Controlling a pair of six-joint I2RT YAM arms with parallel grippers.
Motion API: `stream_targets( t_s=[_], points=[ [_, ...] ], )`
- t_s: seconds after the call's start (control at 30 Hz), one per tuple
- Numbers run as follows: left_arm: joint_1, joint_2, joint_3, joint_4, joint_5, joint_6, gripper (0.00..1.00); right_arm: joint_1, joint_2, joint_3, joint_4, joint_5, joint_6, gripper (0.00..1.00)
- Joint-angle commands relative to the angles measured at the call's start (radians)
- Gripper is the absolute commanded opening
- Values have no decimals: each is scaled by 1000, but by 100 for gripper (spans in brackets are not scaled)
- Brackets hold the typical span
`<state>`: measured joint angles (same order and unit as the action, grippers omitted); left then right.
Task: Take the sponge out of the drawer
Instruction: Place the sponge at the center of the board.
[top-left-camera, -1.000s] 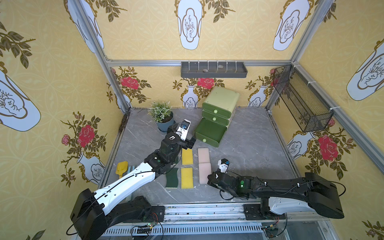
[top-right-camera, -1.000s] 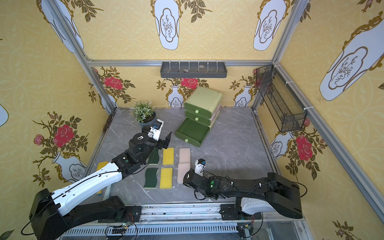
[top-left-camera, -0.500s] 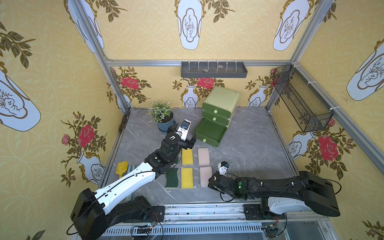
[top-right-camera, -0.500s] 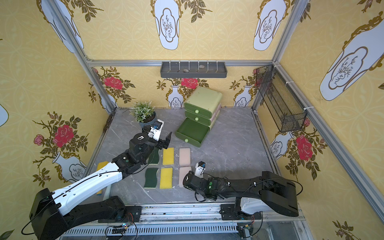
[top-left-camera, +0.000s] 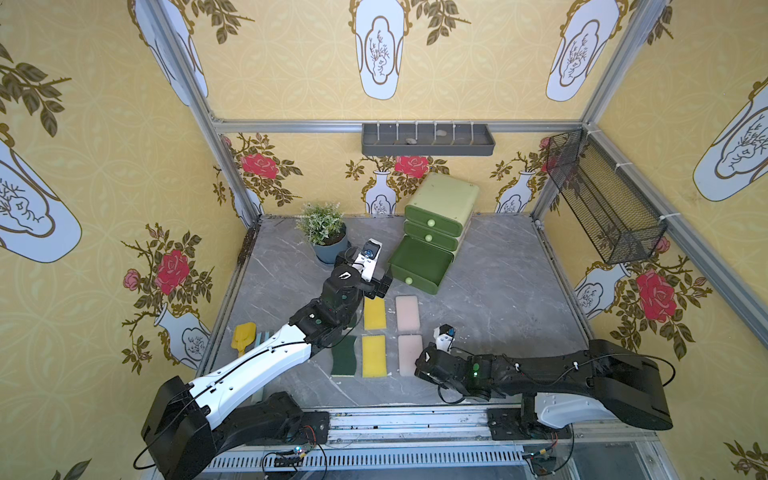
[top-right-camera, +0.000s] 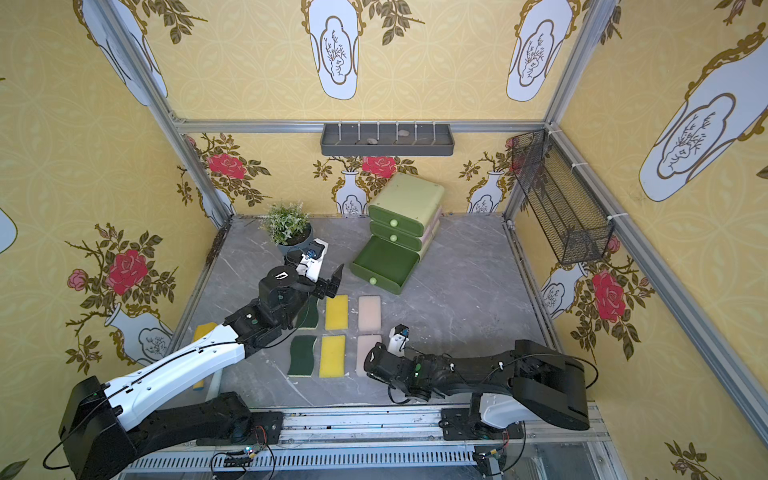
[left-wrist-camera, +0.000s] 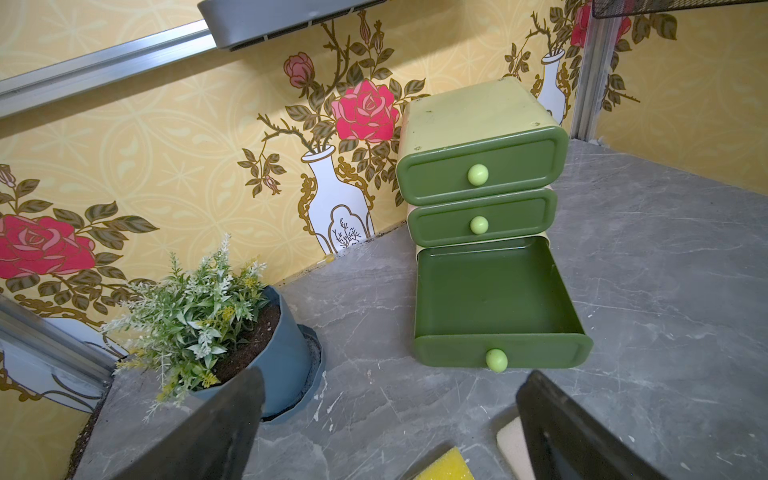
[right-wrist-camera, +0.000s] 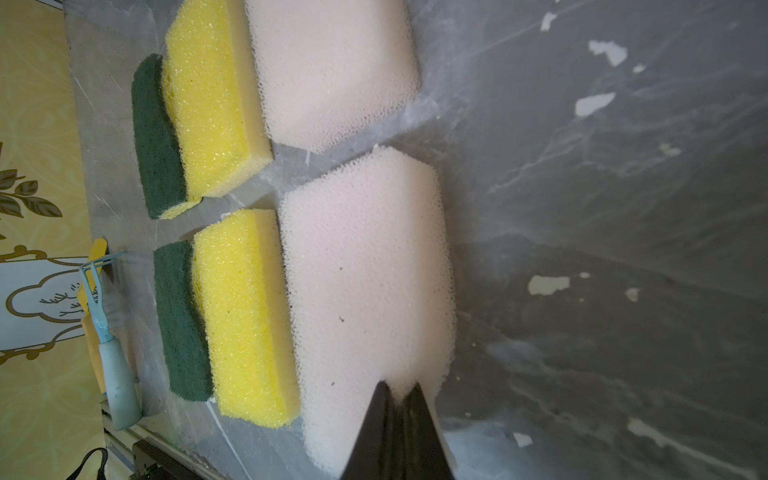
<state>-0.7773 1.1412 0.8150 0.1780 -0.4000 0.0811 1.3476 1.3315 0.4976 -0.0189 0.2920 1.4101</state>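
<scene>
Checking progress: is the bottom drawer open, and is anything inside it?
Open and empty: the bottom drawer stands pulled out of the cabinet, its bare green floor showing.

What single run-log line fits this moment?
left gripper open, empty | right gripper shut on near pink sponge | bottom drawer open, empty

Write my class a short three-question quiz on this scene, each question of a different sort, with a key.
1. True or false: the bottom drawer of the green cabinet stands open and holds no sponge.
2. How many sponges lie in the two rows on the table? A) four B) five C) six
3. Fill in: the right claw pinches the end of a sponge coloured ____.

Key: 1 true; 2 C; 3 pink.
</scene>
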Motion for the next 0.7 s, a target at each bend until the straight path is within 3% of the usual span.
stream_targets(
  t_s=[0.0, 0.37, 0.67],
  points=[
    [1, 4, -7, 34, -6, 6, 100, -1, 2, -5, 28, 4, 6, 13],
    [1, 4, -6, 34, -8, 9, 100, -3, 0, -8, 15, 4, 20, 38],
    [1, 6, -7, 34, -8, 8, 100, -4, -19, -2, -14, 18, 17, 48]
  ],
)
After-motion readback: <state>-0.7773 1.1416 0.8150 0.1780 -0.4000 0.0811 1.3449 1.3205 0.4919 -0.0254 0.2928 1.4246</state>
